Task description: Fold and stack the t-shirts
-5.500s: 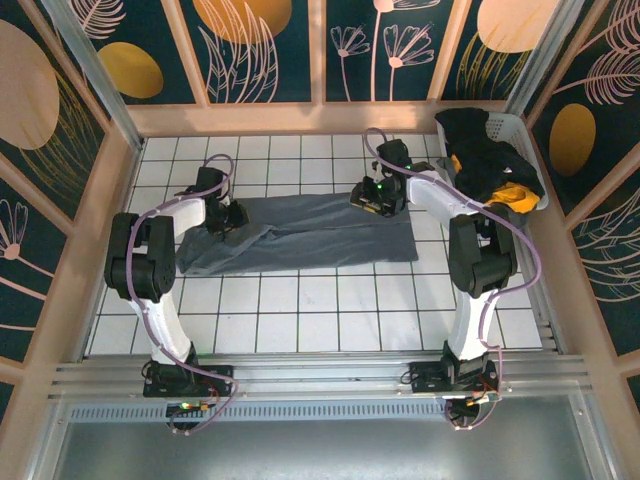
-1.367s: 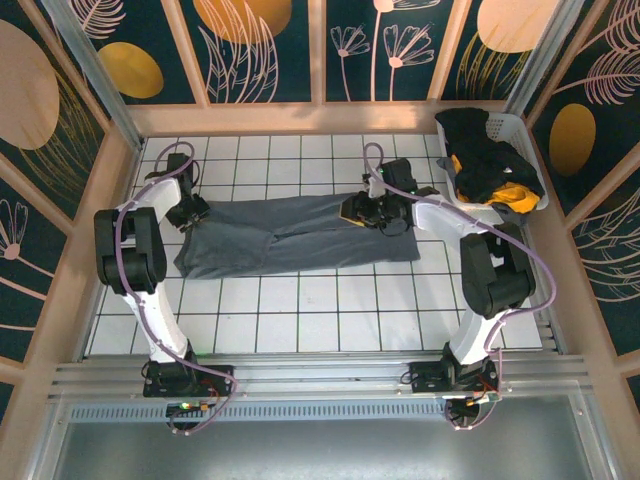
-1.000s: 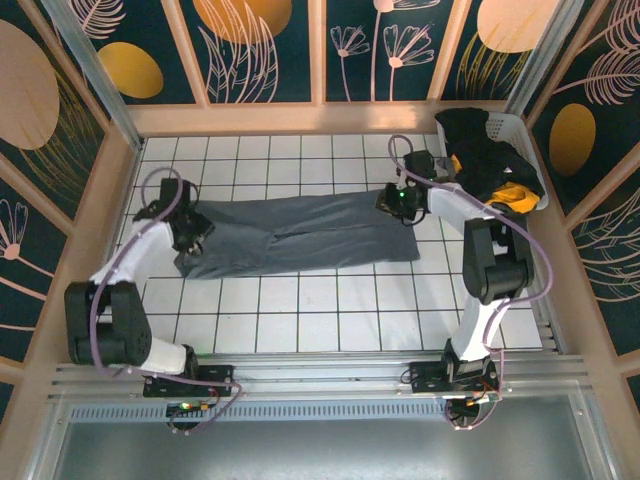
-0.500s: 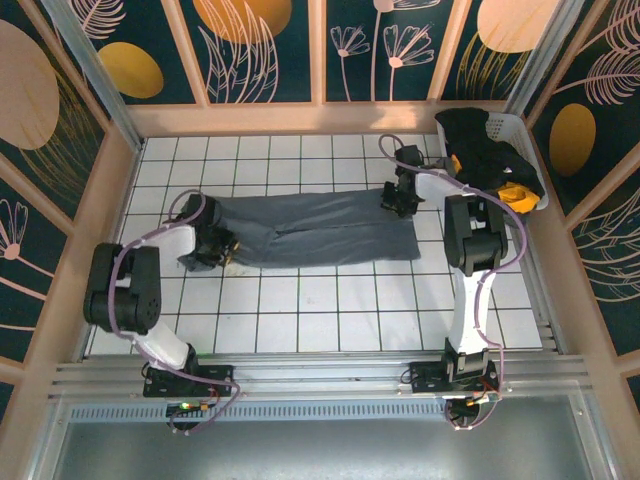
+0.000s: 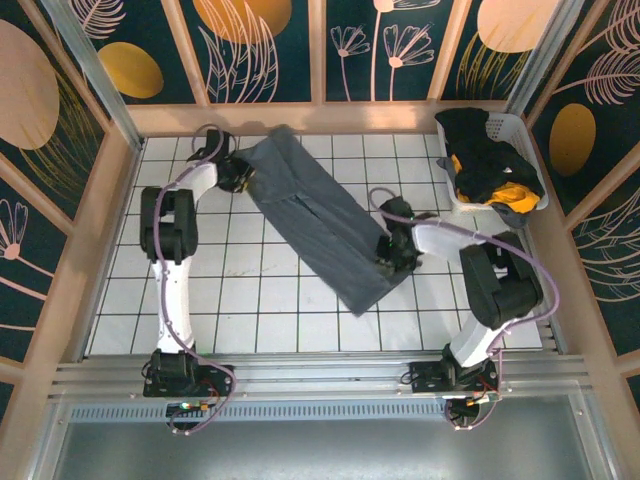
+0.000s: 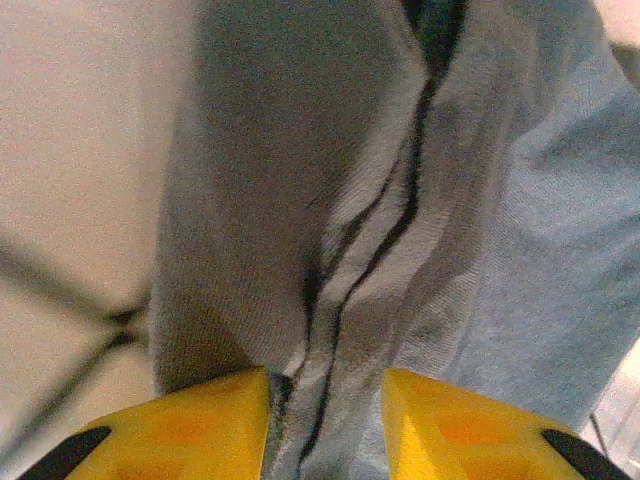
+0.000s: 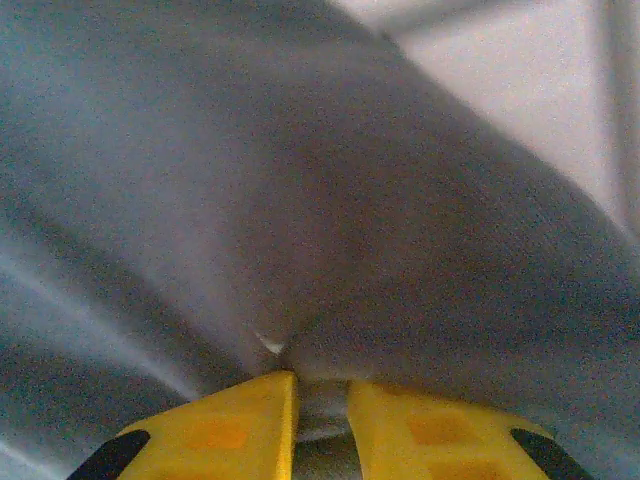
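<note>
1. The grey t-shirt (image 5: 320, 220) looks light and limp, so it should sag and crease wherever it is unsupported. It is best held at corners or folded edges, with both ends kept taut.
2. It is plain slate-grey, folded lengthwise into a long band with a fold line down its middle. It lies diagonally across the table (image 5: 250, 310), from far left toward near right.
3. The left gripper (image 5: 240, 172) clamps bunched cloth at the far end, its jaws narrowly parted. The right gripper (image 5: 392, 255) is pinched nearly closed on the band's right edge.
4. A black t-shirt (image 5: 480, 150) and an orange-yellow t-shirt (image 5: 510, 192) lie heaped in the white laundry basket (image 5: 520, 135) at the far right corner.
</note>
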